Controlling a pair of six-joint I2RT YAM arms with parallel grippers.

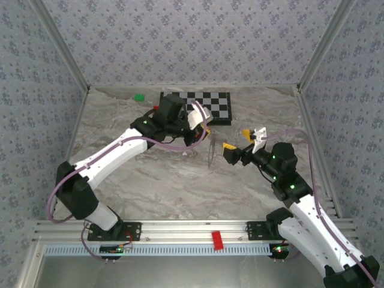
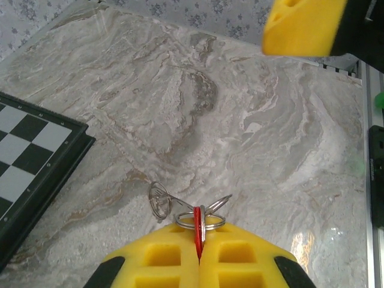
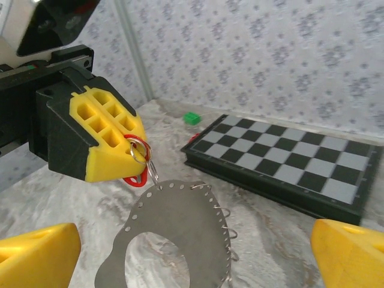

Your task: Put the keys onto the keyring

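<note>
Far left at the back of the tabletop (image 1: 180, 180) you have the green block (image 1: 139, 96), with the chessboard (image 1: 207, 105) just to its right. In front of the board, your left gripper (image 2: 198, 240) is clamped fully shut on the key (image 2: 196, 223). The red tag is pinched edge-on between the gripper's yellow fingers (image 3: 102, 129), above the tabletop. Small wire rings (image 2: 159, 199) sit at the tag. The keyring (image 3: 174, 222), a flat grey piece with a large hole and a punched edge, hangs below them. Further right, your right gripper (image 1: 237, 140) stands spread wide and holds nothing. It has the keyring in front of its fingertips and touches neither side.
</note>
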